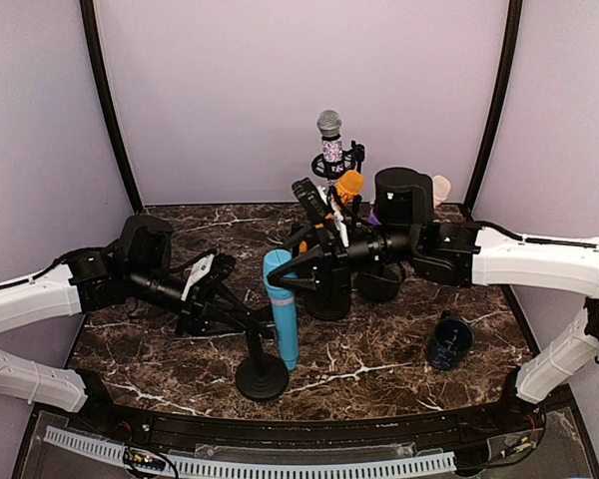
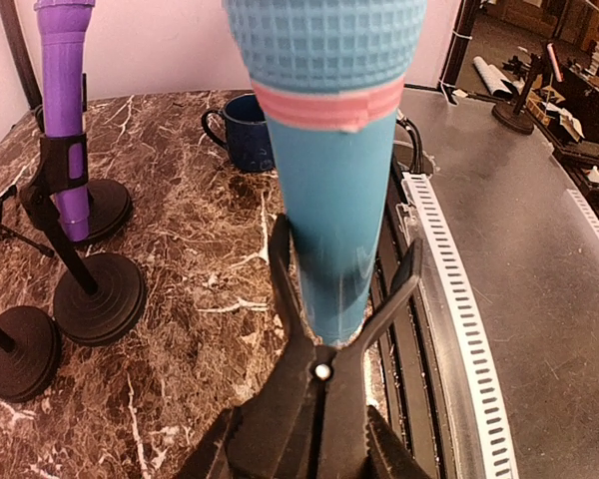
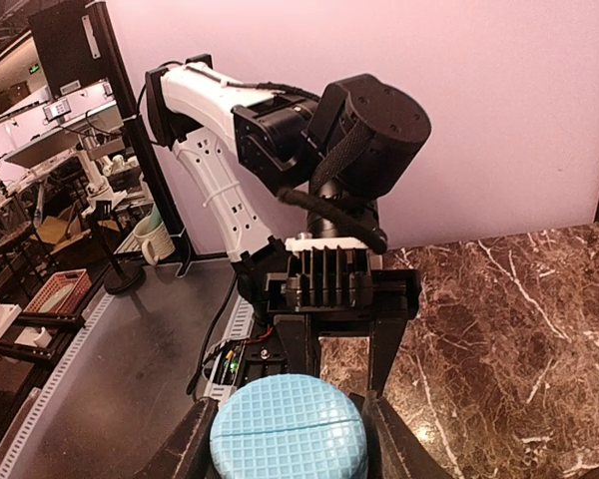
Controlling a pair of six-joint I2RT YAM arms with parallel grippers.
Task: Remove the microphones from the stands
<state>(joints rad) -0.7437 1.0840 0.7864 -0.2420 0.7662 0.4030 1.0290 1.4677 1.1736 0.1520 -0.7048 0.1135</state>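
Above the table (image 1: pixel 389 351), blue microphone (image 1: pixel 284 324) sits in gripper, mug (image 1: pixel 449 342) apart.

The blue microphone (image 2: pixel 329 210) (pink band under its mesh head) sits in my right gripper, mug (image 2: pixel 245 135) behind.

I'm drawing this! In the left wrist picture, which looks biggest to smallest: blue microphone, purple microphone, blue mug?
1. blue microphone, though it's closest to the camera.
2. purple microphone.
3. blue mug, farther back, so real sizes are unsure.
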